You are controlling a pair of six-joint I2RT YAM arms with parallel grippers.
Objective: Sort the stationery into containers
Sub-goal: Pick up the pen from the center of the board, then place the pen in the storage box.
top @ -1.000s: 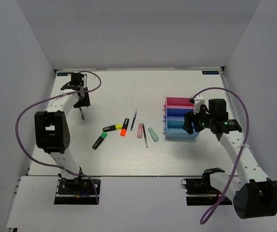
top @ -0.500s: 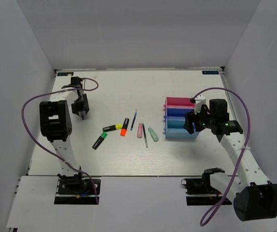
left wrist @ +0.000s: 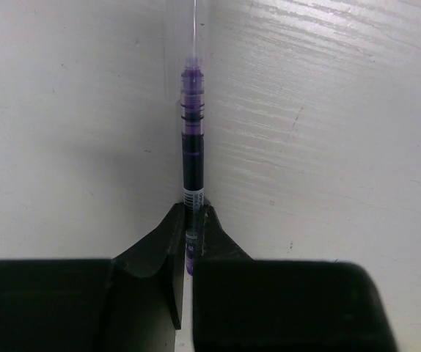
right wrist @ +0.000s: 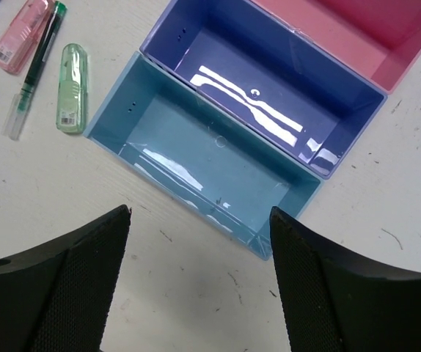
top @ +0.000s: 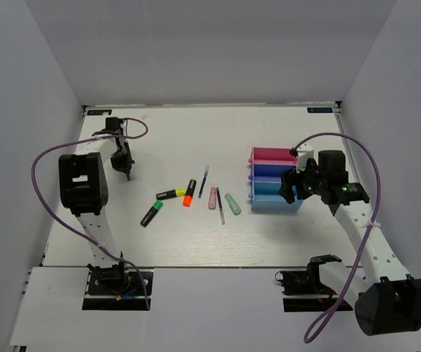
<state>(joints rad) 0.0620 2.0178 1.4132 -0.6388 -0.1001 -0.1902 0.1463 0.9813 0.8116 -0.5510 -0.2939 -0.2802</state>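
Note:
My left gripper is shut on a thin purple pen, whose clear end points away over the table. In the top view this gripper is at the far left. My right gripper is open and empty, above the right end of the light blue tray. That tray is joined to the dark blue tray and the magenta tray; all three look empty. Lying mid-table are yellow-black, orange-black, green-black, pink and pale green markers, with two thin pens among them.
White walls close in the table on the left, back and right. The row of trays sits right of centre, with my right gripper at its right end. Purple cables loop over both arms.
My left arm's elbow has swung back and inward, and the gripper with the pen has shifted a little at the far left. The right arm has hardly moved.

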